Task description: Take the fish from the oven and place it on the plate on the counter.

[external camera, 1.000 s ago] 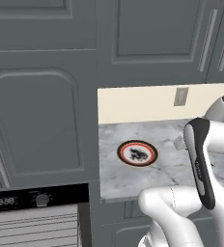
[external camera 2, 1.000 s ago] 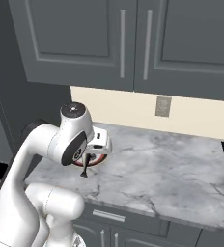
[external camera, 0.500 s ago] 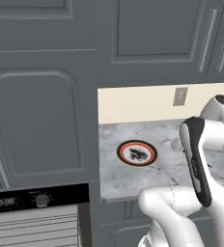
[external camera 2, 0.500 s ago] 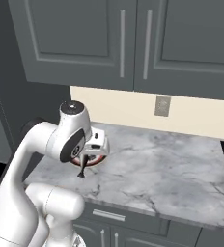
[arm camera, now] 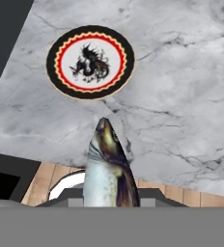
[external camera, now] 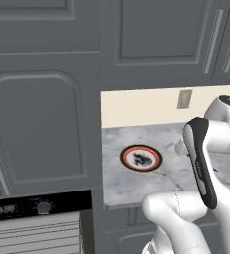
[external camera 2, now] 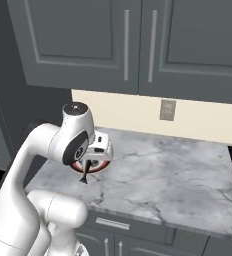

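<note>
**Fish hanging over the counter, short of the plate**

At the far left of the left base view, the oven (external camera: 37,218) is sitting low with its door open, the control strip and pale wire racks showing; its cavity is cut off by the frame edge, so the inside is hard to read. To its right, the plate (external camera: 141,158) is resting on the marble counter (external camera: 161,141) with nothing on it, presumably waiting to receive the catch.

Further right, in the right base view, the gripper (external camera 2: 86,167) is hanging above the counter's front edge and clasping the fish (external camera 2: 84,176), which is dangling tail-down as a slim dark sliver. In the hand view the fish (arm camera: 109,166) is pointing toward the plate (arm camera: 90,62), which is lying well apart from it, so the carry looks unfinished. The fingers themselves are showing on either side of the fish's body, and the head is cut off below.
</note>
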Controlling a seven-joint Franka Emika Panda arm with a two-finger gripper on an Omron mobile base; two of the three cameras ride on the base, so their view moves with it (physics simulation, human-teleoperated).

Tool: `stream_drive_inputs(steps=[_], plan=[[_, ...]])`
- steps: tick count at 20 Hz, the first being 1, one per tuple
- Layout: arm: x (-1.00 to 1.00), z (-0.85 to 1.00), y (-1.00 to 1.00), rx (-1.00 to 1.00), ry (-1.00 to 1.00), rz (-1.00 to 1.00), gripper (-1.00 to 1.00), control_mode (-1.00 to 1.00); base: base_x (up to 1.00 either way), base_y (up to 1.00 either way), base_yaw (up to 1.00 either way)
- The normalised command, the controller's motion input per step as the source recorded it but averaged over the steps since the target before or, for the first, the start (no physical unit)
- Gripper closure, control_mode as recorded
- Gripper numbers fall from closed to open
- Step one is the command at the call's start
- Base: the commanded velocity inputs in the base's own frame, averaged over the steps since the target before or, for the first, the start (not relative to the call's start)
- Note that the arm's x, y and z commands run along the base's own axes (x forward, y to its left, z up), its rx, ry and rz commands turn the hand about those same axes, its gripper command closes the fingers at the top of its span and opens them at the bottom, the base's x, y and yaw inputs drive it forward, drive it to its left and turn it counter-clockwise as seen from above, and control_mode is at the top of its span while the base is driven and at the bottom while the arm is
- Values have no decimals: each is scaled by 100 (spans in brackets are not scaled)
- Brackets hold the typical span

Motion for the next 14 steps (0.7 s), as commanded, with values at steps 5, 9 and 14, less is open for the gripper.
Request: stream_drive_inputs(steps=[5,9,14], plan=[[0,0,0,0,0,0,100,100,32,3,0],[0,0,0,0,0,0,100,100,-8,12,0],[0,0,0,0,0,0,100,100,14,51,-4]])
